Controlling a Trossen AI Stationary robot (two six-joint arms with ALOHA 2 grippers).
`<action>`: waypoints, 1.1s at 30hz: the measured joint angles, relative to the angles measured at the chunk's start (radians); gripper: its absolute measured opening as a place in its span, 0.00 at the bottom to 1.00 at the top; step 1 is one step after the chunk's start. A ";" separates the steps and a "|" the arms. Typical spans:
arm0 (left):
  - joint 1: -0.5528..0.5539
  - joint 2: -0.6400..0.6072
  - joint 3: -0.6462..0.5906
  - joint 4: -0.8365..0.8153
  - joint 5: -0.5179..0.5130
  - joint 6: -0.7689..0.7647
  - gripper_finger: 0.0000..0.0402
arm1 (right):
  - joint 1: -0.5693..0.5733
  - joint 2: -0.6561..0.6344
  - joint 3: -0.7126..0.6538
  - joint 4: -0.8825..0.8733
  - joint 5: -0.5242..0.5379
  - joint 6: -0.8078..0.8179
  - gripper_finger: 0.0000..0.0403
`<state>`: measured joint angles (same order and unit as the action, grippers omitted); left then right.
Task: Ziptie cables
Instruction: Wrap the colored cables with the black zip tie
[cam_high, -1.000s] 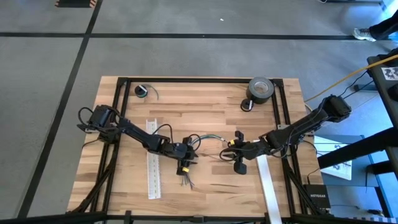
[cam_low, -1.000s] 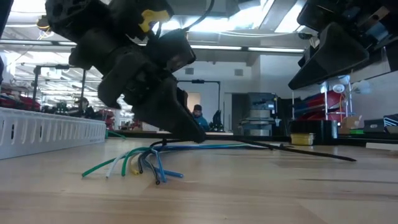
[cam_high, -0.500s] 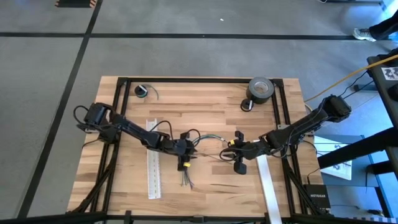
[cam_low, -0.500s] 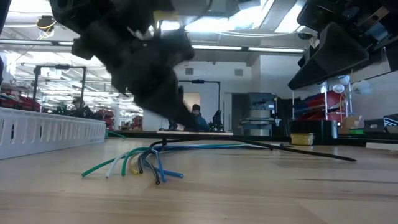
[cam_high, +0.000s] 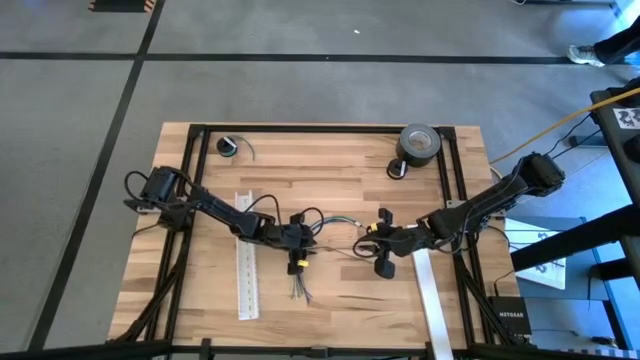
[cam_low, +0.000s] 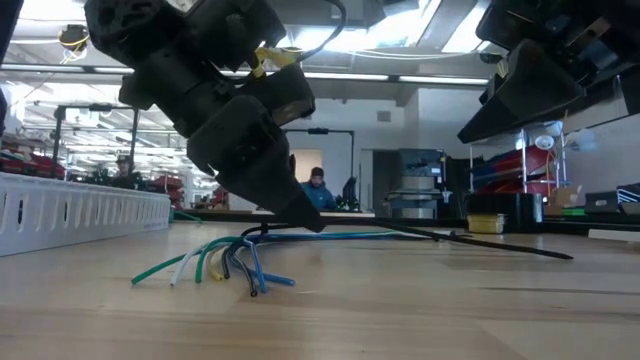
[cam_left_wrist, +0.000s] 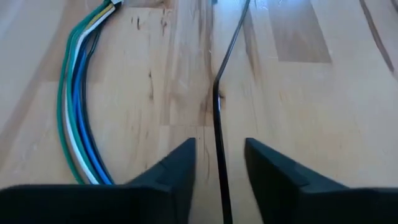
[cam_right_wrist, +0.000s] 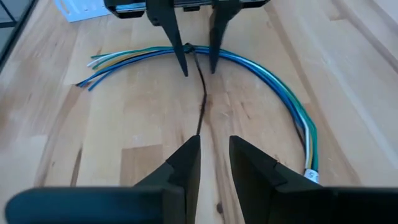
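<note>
The cables (cam_high: 300, 288), thin blue, green, white and yellow wires, lie in an arc on the table (cam_right_wrist: 273, 81) (cam_left_wrist: 74, 118) (cam_low: 215, 262). A black ziptie (cam_right_wrist: 202, 102) (cam_low: 480, 243) lies flat, running from the bundle toward my right gripper (cam_left_wrist: 217, 124). My left gripper (cam_high: 305, 248) is open and points down at the bundle. Its fingers (cam_right_wrist: 180, 43) stand on either side of the ziptie where it meets the wires (cam_left_wrist: 221, 146). My right gripper (cam_high: 360, 242) is open and hangs above the table over the ziptie's far end (cam_right_wrist: 214, 143) (cam_low: 480, 128).
One white slotted strip (cam_high: 246, 270) lies left of the bundle (cam_low: 80, 210), a plain one near the right rail. A tape roll (cam_high: 420, 143), a small ring (cam_high: 397, 168) and a small coil (cam_high: 229, 147) sit by the far edge. A person (cam_low: 317, 185) stands in the room behind.
My left gripper rose a little off the bundle and swung, then came back down to nearly the same spot over the ziptie. The cables and the ziptie stayed where they were.
</note>
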<state>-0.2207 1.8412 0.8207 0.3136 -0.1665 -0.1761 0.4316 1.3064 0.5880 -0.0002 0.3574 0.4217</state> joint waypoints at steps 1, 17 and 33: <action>0.001 0.000 0.000 0.003 0.000 0.000 0.25 | 0.000 0.000 0.000 0.001 0.001 0.000 0.18; 0.012 -0.062 0.000 0.001 -0.022 0.033 0.00 | 0.001 0.244 0.000 0.375 -0.090 -0.024 0.18; -0.002 -0.167 0.000 -0.095 -0.116 0.056 0.00 | -0.015 0.231 0.000 0.420 -0.053 -0.068 0.18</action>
<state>-0.2226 1.6745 0.8207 0.2181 -0.2825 -0.1196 0.4163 1.5376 0.5881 0.4195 0.3040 0.3538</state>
